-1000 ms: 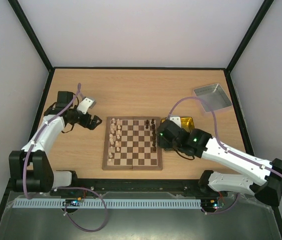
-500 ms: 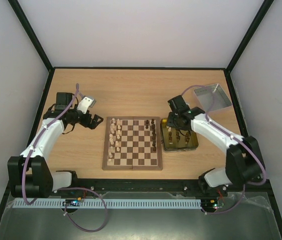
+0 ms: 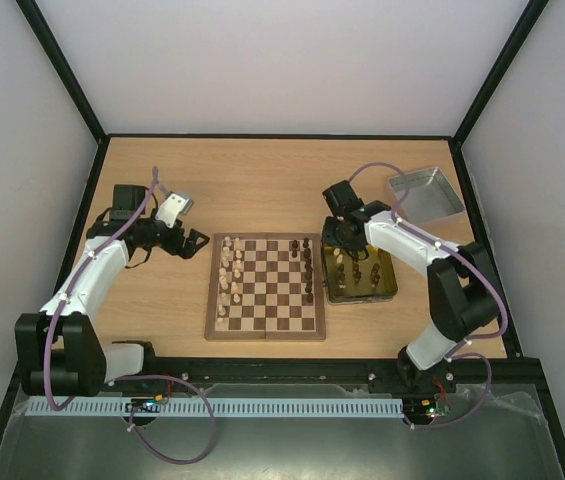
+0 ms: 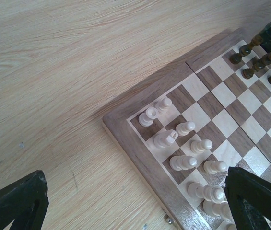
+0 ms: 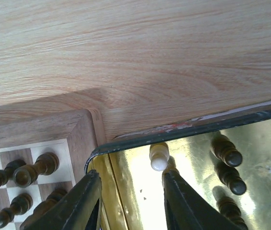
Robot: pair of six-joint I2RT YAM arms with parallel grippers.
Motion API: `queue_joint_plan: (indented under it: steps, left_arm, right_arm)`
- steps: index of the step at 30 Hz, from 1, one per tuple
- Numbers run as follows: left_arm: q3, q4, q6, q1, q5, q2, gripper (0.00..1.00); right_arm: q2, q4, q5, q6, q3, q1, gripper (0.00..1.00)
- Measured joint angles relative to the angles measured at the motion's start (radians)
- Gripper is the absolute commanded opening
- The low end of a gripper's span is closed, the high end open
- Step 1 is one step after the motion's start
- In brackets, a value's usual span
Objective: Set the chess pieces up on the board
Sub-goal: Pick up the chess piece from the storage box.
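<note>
The board (image 3: 267, 287) lies mid-table. Cream chess pieces (image 3: 230, 272) fill its left files, and dark ones (image 3: 308, 262) stand along its right edge. More pieces stand in the gold tin (image 3: 390, 290). My right gripper (image 3: 337, 240) hangs over the tin's far-left corner. In the right wrist view it (image 5: 130, 179) is open with nothing between its fingers, and a cream piece (image 5: 158, 157) stands just past the right fingertip. My left gripper (image 3: 195, 240) is wide open left of the board, over the board's corner (image 4: 125, 129) in its wrist view, near the cream pieces (image 4: 166, 139).
A silver-grey tray (image 3: 425, 193) sits at the far right of the table. Dark pieces (image 5: 227, 154) stand inside the tin, whose dark rim (image 5: 188, 130) lies close to the board's border (image 5: 75, 129). Black frame rails edge the table.
My right arm has swung from the board's right edge back over the tin's far-left corner, and its jaws have narrowed. The left arm has hardly moved.
</note>
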Motion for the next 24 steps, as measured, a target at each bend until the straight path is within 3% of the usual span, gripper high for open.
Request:
queue_joint_plan:
  steps: [3,24]
  left_arm:
    - [0.0,-0.001,0.0,-0.005,0.005,0.0,1.0]
    - [0.0,-0.001,0.003,-0.016,0.021,-0.001,1.0]
  right_arm:
    - [0.036,-0.001,-0.01,-0.001,0.007,-0.001,0.3]
    - [0.072,0.049,-0.002,0.0,-0.039,-0.003,0.29]
